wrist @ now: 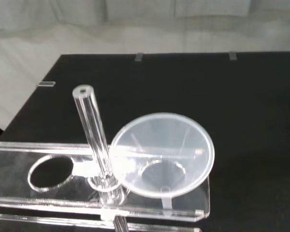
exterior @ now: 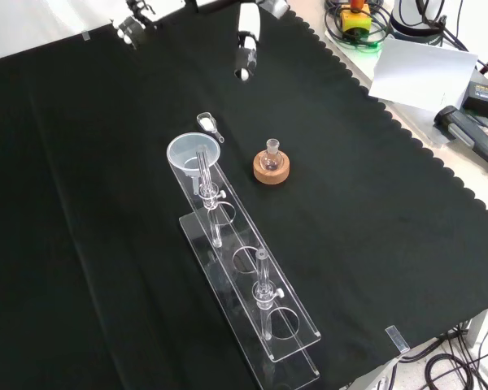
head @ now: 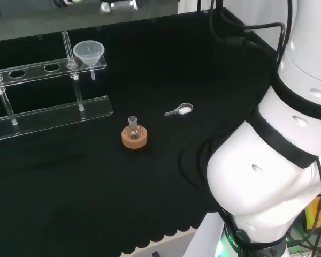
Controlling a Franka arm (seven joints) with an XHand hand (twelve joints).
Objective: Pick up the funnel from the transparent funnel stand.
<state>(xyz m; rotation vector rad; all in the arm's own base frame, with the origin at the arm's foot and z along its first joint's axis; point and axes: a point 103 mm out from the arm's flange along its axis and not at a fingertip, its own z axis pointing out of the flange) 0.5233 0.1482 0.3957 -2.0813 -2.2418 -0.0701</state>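
Funnel sits in end hole of transparent funnel stand, front view left of centre; stem down, mouth up.

Hand at front view top centre, above and slightly right of funnel, well apart. Fingers too small to read: cannot tell if released or clenched; nothing seen in it.

Judgement: reach must drop toward funnel rim, clear of upright rod just beside it.

Count: one funnel, one stand, one small flask on cork ring, one spoon.
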